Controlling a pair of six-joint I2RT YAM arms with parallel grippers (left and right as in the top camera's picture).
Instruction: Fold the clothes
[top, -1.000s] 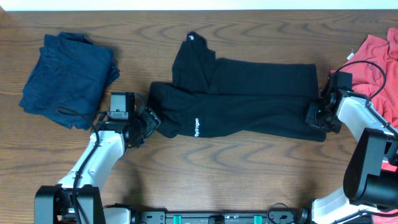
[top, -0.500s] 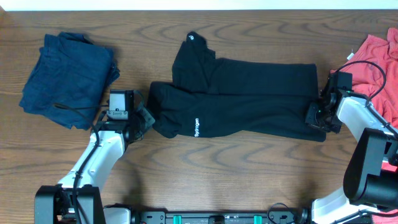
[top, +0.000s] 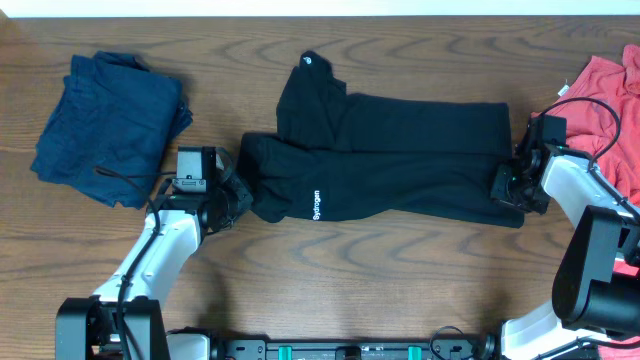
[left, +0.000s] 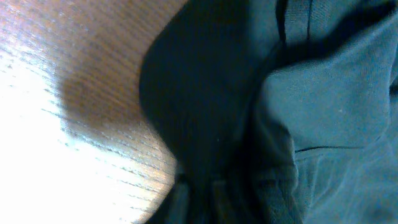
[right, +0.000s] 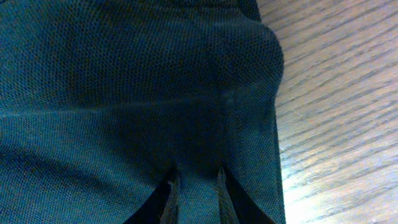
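Note:
The black shirt lies flat across the middle of the table, folded lengthwise, with white lettering near its left end. My left gripper is at the shirt's left edge and shut on it. In the left wrist view the dark cloth bunches right at that gripper. My right gripper is at the shirt's right edge. In the right wrist view a ridge of the black cloth runs between its narrow-set fingertips, pinched by that gripper.
A crumpled navy-blue garment lies at the far left. A coral-red one lies at the right edge, behind the right arm. Bare wooden table shows in front of the shirt.
My left gripper has shut on the black shirt's left edge, after standing open a second ago. The right gripper and the shirt's right end have not moved.

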